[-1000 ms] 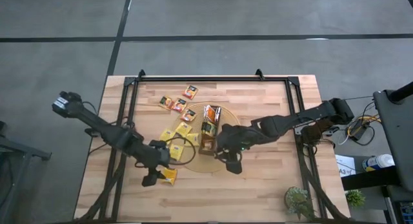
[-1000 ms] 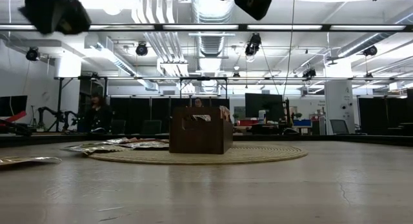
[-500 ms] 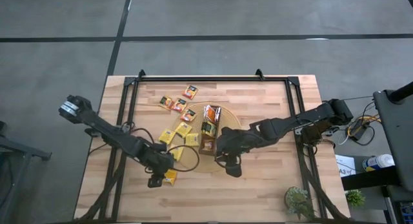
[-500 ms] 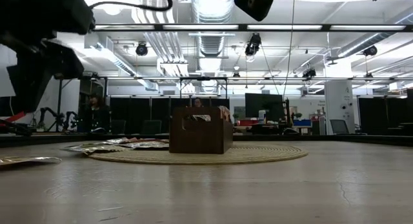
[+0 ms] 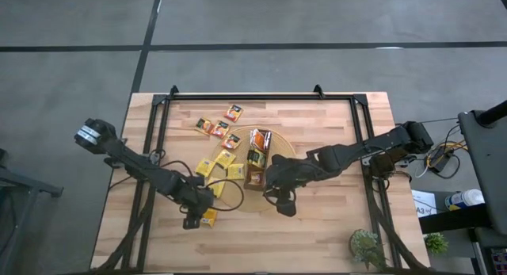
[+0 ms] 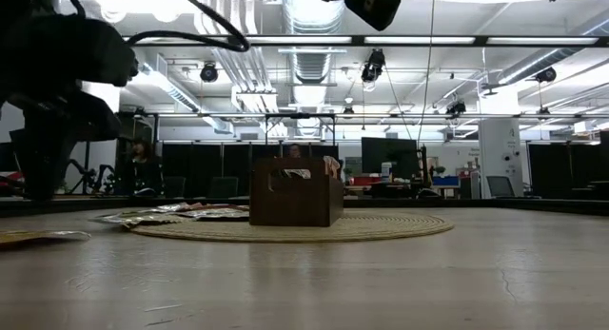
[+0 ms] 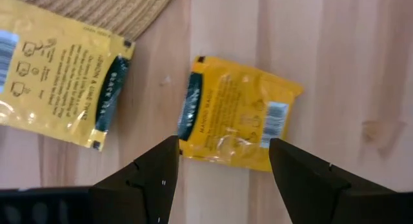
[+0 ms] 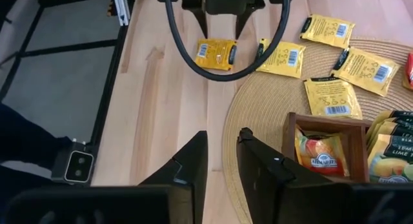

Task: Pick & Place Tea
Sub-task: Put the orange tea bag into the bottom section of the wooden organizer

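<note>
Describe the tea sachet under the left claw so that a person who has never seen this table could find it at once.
Start from the round woven mat in the middle of the wooden table, where the brown tray stands. Off the mat's edge on the left arm's side, one yellow sachet lies flat on bare wood, between the open fingers of the left claw. Its yellow neighbours lie on the mat or overlap its edge; this one lies wholly on wood.

Grey tiled floor surrounds the wooden table; ceiling ducts and strip lights hang overhead.
</note>
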{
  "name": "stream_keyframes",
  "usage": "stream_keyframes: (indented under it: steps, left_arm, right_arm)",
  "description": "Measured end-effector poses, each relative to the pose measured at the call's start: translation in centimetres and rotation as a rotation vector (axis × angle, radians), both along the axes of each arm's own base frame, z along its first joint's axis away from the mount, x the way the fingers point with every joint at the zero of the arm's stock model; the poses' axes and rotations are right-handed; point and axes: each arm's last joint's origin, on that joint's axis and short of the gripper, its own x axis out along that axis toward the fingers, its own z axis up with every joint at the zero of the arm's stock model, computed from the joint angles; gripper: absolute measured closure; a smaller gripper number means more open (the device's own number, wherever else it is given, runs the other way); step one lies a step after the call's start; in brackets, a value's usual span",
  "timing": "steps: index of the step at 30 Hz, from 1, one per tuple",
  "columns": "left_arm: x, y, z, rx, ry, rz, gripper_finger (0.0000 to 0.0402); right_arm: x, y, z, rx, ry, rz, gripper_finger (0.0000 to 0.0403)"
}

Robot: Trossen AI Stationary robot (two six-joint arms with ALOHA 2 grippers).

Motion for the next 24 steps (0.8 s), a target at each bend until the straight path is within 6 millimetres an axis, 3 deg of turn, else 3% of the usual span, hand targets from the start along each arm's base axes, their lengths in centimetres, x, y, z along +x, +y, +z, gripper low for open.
stream_keyframes:
  steps: [12, 24]
  left_arm:
    - [-0.2, 0.5, -1.0, 0.071, -0.030, -0.015, 0.0168]
    - [0.1, 0.4, -1.4, 0.082, -0.056, -0.040, 0.0168]
  right_arm:
    - [0.0, -0.1, 0.0, -0.021, -0.006, -0.023, 0.0335]
    - [0.1, -0.1, -0.1, -0.023, -0.003, -0.024, 0.0323]
